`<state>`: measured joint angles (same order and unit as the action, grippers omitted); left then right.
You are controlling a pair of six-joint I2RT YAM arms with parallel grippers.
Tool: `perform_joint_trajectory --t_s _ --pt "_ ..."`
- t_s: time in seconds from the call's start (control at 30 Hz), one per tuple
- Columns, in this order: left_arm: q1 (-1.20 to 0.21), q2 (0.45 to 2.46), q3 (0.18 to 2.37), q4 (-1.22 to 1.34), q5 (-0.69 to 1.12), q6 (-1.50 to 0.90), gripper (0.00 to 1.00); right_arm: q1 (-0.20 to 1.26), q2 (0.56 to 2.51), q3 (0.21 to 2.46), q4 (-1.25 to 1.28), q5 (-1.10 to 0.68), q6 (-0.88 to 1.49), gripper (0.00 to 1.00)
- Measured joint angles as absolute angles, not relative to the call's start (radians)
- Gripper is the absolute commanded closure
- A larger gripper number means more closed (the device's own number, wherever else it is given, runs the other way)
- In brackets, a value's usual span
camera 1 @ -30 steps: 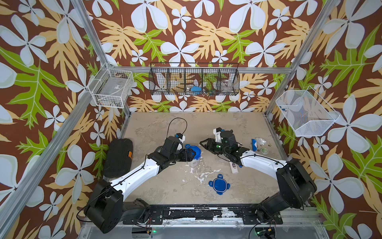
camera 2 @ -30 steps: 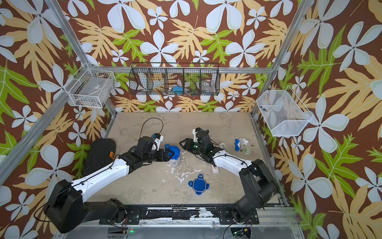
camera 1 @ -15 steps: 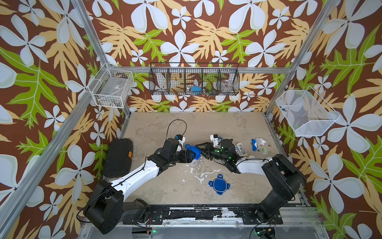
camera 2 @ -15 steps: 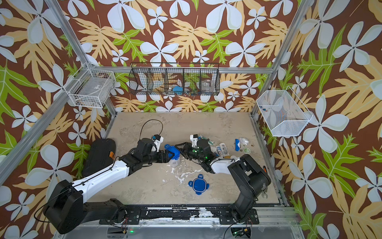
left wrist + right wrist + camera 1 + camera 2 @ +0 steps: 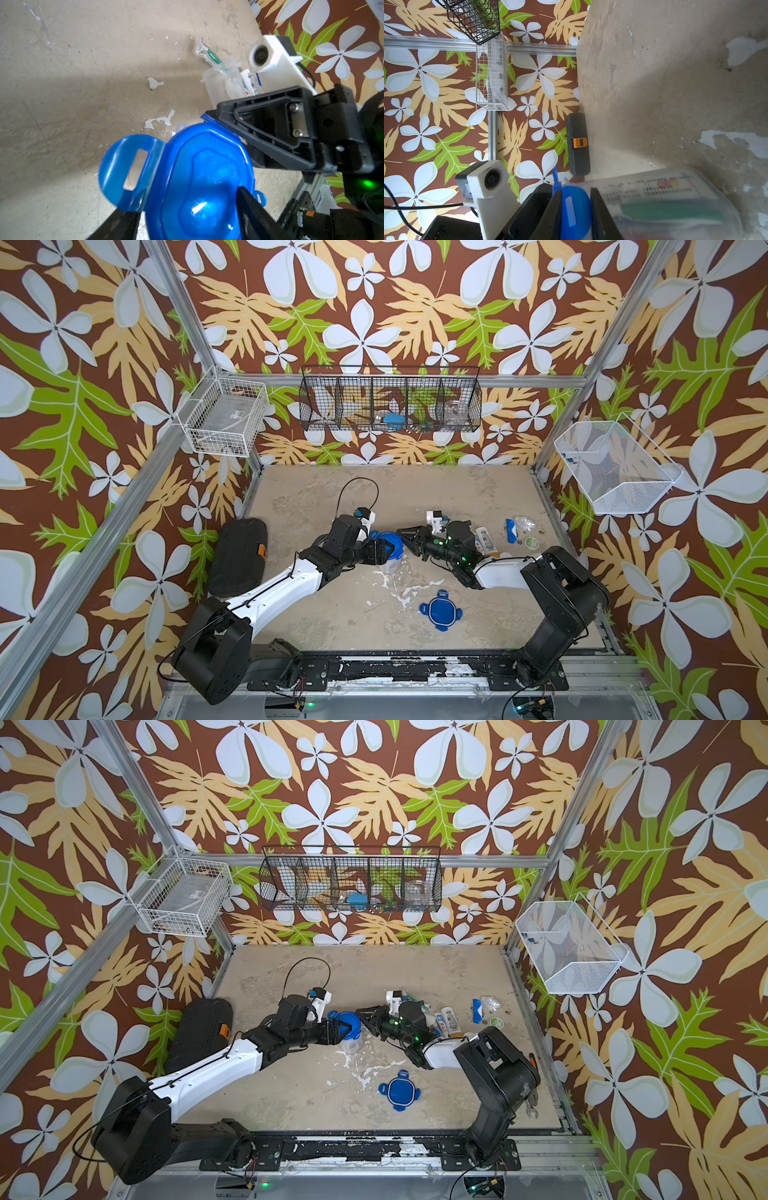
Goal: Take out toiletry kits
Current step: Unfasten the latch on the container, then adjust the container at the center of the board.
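A clear jar [image 5: 390, 565] with a blue four-tabbed lid [image 5: 387, 542] stands mid-table. My left gripper [image 5: 384, 551] reaches in from the left, its fingers part open at the lid [image 5: 199, 176]. My right gripper [image 5: 576, 205] is shut on one lid tab [image 5: 571, 207]. A toiletry kit shows through the jar wall, with a green toothbrush [image 5: 670, 209]. More kit items lie loose at the right: white tubes [image 5: 484, 538], a blue tube [image 5: 510, 530], a clear wrapper [image 5: 524, 522] and a green tin [image 5: 531, 542]. A wrapped toothbrush [image 5: 207, 53] pokes out of a second, tipped jar [image 5: 222, 87].
A loose blue lid [image 5: 440, 611] lies near the table's front. A black case [image 5: 239, 558] leans at the left edge. On the walls hang a white wire basket [image 5: 224, 420], a black wire basket [image 5: 390, 404] and a white mesh basket [image 5: 615, 466].
My right arm reached left to the jar, then its jaws shut on the lid tab. The left gripper stayed at the jar and closed a little.
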<state>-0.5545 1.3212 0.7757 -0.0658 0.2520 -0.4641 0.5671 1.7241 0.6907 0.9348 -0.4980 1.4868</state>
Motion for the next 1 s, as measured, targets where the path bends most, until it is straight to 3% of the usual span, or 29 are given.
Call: perform_joint_trajectory --t_s 0.17,0.27,0.37,0.47,0.57,0.8,1.0 --pt "-0.554 1.33 0.771 -0.042 0.25 -0.454 0.32 0.565 1.724 0.709 0.938 -0.505 1.466 0.93" --pt "-0.554 1.341 0.776 -0.035 0.25 -0.45 0.33 0.562 1.724 0.709 0.938 -0.499 1.461 0.93" --pt "-0.554 1.35 0.787 -0.039 0.249 -0.449 0.31 0.56 1.715 0.722 0.904 -0.496 1.443 0.87" --pt "-0.554 1.357 0.802 -0.056 0.248 -0.448 0.24 0.559 1.675 0.758 0.798 -0.498 1.396 0.7" --pt "-0.556 1.356 0.827 -0.094 0.238 -0.451 0.18 0.559 1.614 0.82 0.657 -0.483 1.304 0.63" --pt "-0.554 1.348 0.93 -0.25 0.207 -0.453 0.11 0.565 1.52 0.951 0.225 -0.328 1.047 0.59" --pt "-0.554 1.356 1.024 -0.262 0.208 -0.473 0.11 0.566 1.514 0.992 -0.065 -0.206 0.9 0.59"
